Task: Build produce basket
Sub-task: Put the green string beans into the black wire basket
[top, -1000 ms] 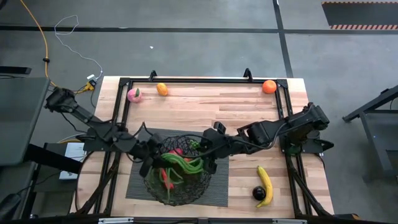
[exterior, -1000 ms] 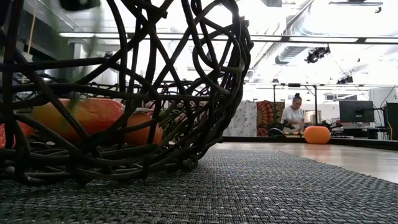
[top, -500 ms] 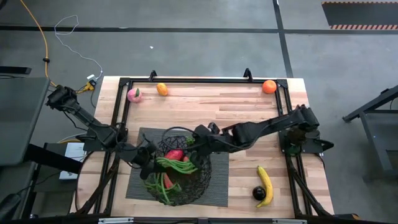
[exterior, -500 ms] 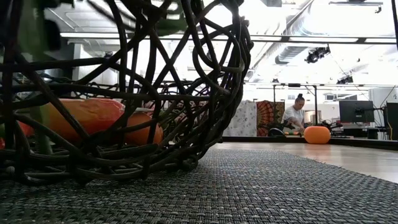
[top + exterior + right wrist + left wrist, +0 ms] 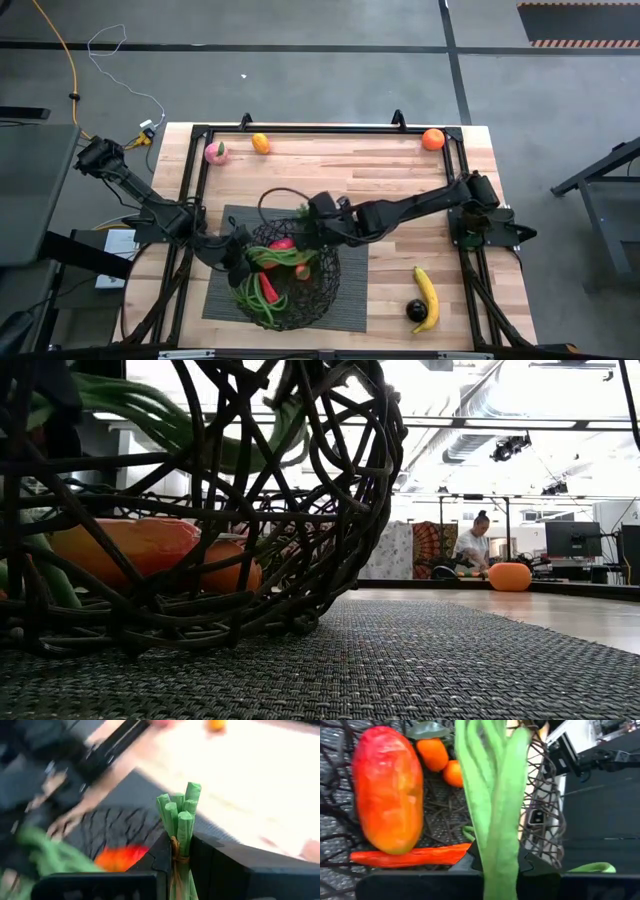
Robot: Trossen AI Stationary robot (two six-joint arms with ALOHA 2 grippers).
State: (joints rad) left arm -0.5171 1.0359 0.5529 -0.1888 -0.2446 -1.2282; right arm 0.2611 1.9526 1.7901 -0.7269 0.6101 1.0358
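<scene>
The basket [image 5: 290,290], a round black wire bowl, stands on a dark ribbed mat [image 5: 350,300]. In it lie a large red-orange fruit [image 5: 390,795], two small oranges [image 5: 434,753] and a red pepper [image 5: 410,856]. A bundle of long green beans [image 5: 275,258] spans the basket's top and shows high in the low view [image 5: 170,410]. My left gripper [image 5: 243,262] is shut on the beans at the basket's left rim. My right gripper [image 5: 308,237] is shut on their tied end at the far right rim. My left gripper pinches the bean bundle [image 5: 500,845] between its two fingers, away from the tied end, coming slantwise down from the table's left. The beans run on past the fingers over the basket, drooping down among the produce below. My right gripper pinches the bundle's tied stem end [image 5: 176,851] between its two fingers, right at the tie. Short cut stems [image 5: 181,810] stick out past the fingers. It comes slantwise down from the table's right, and this end hangs above the basket.
A pink peach [image 5: 215,152] and an orange [image 5: 260,143] lie at the table's far left, another orange [image 5: 432,139] at the far right. A banana [image 5: 427,295] and a dark round fruit [image 5: 415,311] lie near right. A person [image 5: 478,545] sits far behind the table.
Both grippers have sunk toward the basket with the beans held between them. My right gripper has also gone toward the table's left and rolled. The bean bundle has come down to the basket's top, where it now shows in the low view.
</scene>
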